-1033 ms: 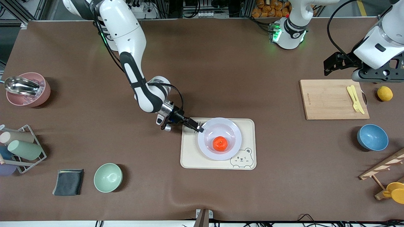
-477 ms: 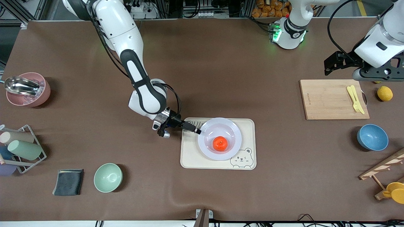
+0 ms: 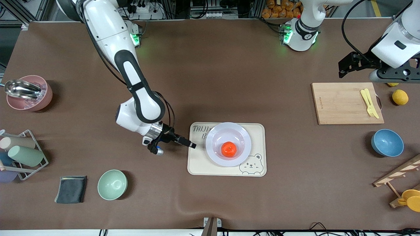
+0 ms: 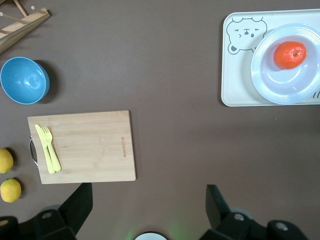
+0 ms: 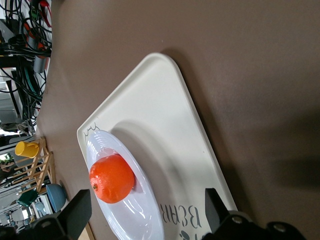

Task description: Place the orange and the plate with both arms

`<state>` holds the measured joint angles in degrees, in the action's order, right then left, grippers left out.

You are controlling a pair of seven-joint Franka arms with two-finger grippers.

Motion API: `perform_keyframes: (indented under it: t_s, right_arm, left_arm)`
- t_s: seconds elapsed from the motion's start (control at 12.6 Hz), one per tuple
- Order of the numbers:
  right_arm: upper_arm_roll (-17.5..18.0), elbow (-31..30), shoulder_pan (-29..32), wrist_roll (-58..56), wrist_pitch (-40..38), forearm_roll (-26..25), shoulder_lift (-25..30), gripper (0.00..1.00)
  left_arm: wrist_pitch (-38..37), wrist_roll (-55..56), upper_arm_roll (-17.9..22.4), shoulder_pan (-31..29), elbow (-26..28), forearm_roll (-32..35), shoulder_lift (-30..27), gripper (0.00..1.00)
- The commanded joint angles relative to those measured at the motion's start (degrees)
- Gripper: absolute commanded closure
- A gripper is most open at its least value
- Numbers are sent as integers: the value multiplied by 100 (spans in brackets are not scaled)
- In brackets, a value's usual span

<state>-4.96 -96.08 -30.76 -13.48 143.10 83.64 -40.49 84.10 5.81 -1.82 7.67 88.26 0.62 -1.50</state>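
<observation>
The brown table (image 3: 229, 65) bears a cream tray (image 3: 200, 164), cutting board (image 3: 341, 105), bowls and a folded cloth (image 3: 71, 189).

I count one orange (image 3: 229, 149), one plate (image 3: 228, 144) and one tray (image 3: 226, 170). I see three bowls (image 3: 112, 185), two lemons (image 4: 7, 175), one cutting board (image 3: 347, 103).

orange (image 3: 228, 149) in plate (image 3: 241, 132), on tray (image 3: 200, 164)

A vivid red-orange orange (image 3: 229, 149) sits in a glossy pale lavender-white plate (image 3: 242, 136). The tray (image 3: 200, 164) is cream, with a dark-outlined bear face at the plate's 5 o'clock and dark lettering at its 10 o'clock. The table (image 3: 229, 72) is plain brown. The cutting board (image 3: 341, 103) is light wood, carrying pale yellow cutlery (image 3: 369, 102). One bowl (image 3: 387, 143) is blue, another (image 3: 112, 184) mint green.
</observation>
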Motion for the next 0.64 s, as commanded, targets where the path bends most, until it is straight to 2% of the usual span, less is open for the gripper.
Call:
perform_keyframes:
  t_s: [0.0,0.4,0.56]
  right_arm:
    - [83,10,402,416,-396,-680,217,0]
    - [74,256,1465,425,-1607,-1893,331,0]
    - [-74,440,1765,417,-2170,-2367,332,0]
  left_arm:
    - [-95,-19,-2,23,-99,-9,1,0]
    - [-95,-19,-2,6,-90,-18,1,0]
    - [-95,-19,-2,15,-90,-18,1,0]
